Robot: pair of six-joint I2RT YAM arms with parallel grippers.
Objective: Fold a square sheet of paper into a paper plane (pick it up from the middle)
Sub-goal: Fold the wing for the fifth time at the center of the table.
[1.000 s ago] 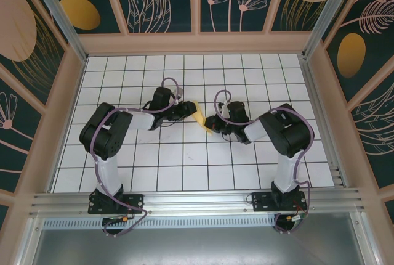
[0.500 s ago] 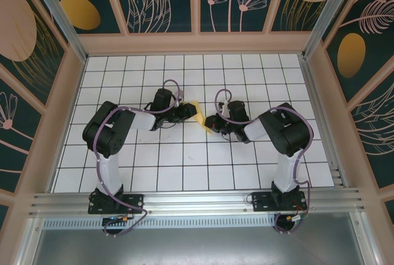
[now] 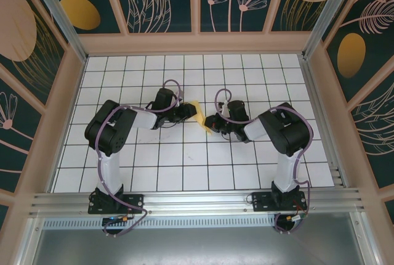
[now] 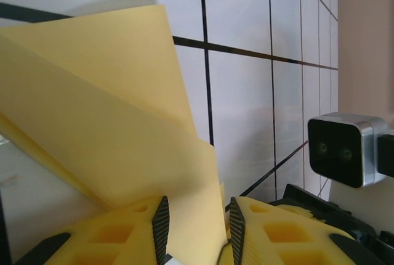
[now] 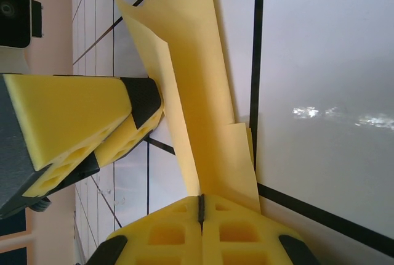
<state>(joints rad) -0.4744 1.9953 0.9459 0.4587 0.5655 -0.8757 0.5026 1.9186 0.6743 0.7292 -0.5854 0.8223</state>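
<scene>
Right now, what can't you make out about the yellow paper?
- Top view: the yellow paper is too small to read folds; left pincer and right pincer cover its ends.
- Left wrist view: its lower edge hides behind the pincer's fingers.
- Right wrist view: the frame's top edge cuts off its tip.

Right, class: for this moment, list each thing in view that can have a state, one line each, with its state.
yellow paper: partly folded and creased, raised between the two grippers.
left gripper: open, jaws apart with the paper's edge between them.
right gripper: shut on the paper's other end.
</scene>
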